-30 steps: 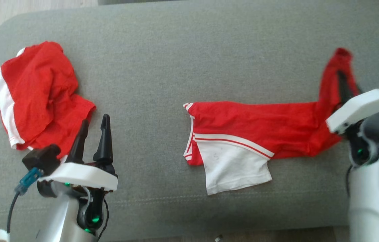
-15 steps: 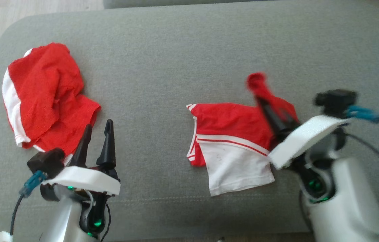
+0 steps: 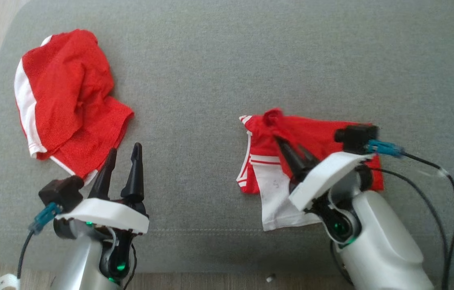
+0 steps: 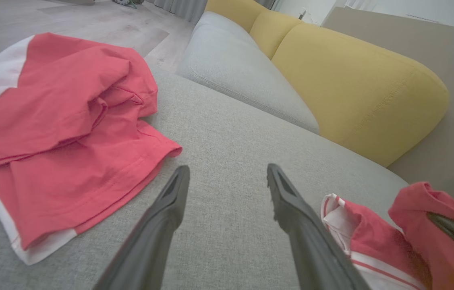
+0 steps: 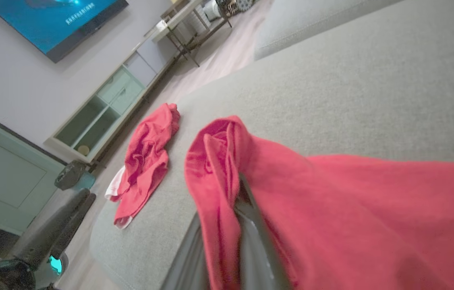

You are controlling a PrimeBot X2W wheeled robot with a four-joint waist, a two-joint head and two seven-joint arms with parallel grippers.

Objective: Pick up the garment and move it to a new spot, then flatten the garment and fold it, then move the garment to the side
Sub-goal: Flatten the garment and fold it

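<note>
The right tool (image 3: 291, 151) has its fingertips buried in a bunch of red cloth, so the tips cannot be made out in the right wrist view. Its pale forearm covers the near right part of the garment (image 3: 315, 131). The jaws are closed tight on a red fold of that garment, which bunches around the fingers over its left half. The garment (red, with a white panel and red-and-white stripes) lies right of the middle of the grey sofa seat (image 3: 218, 60), white panel toward the near edge. The left tool (image 3: 125, 150) has its fingers spread wide and holds nothing. It hangs over the near part of the seat, near the corner of a second red and white garment (image 3: 65, 88) crumpled at the far left, whose left edge is cut off in the left wrist view.
</note>
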